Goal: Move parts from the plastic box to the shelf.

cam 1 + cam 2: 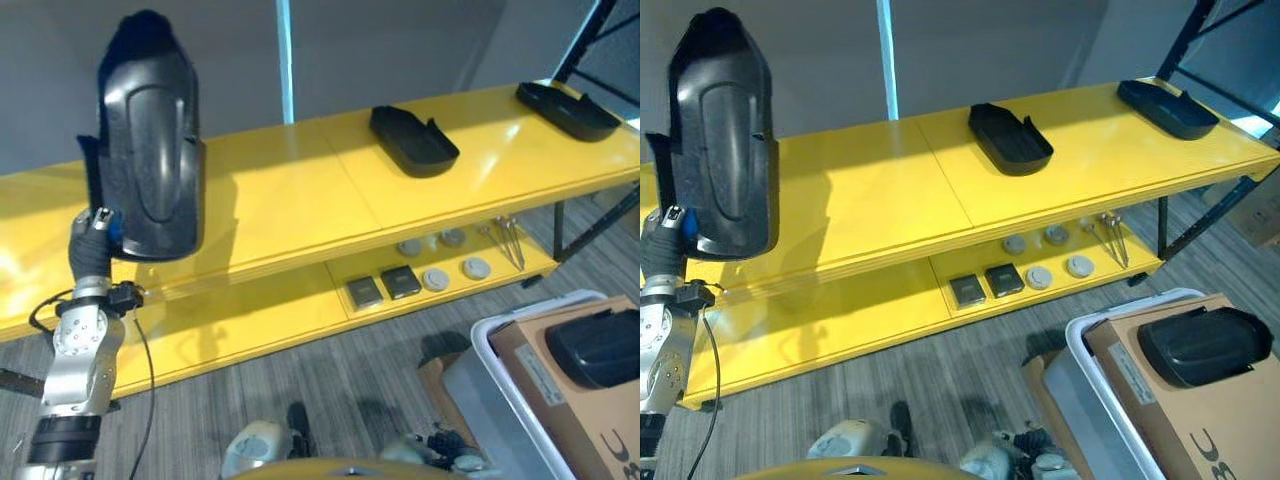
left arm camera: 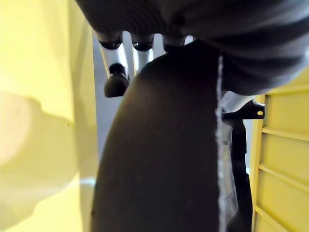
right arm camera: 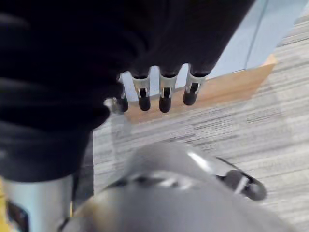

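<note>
Gripping one long black moulded plastic part point(image 1: 150, 150) upright at ten o'clock, the left hand point(image 1: 92, 243) clasps it; two more black parts point(image 1: 413, 140) lie on the yellow shelf point(image 1: 290, 200), one in the white plastic box point(image 1: 1095, 400); right hand point(image 3: 161, 94) fingers hang relaxed.

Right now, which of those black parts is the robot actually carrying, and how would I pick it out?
Find the long yellow shelf; two shallow black plastic tray-shaped parts lie flat on its right half. Over its left end, the left robot hand holds a larger black moulded plastic shell. It alone stands upright, off the shelf.
</note>
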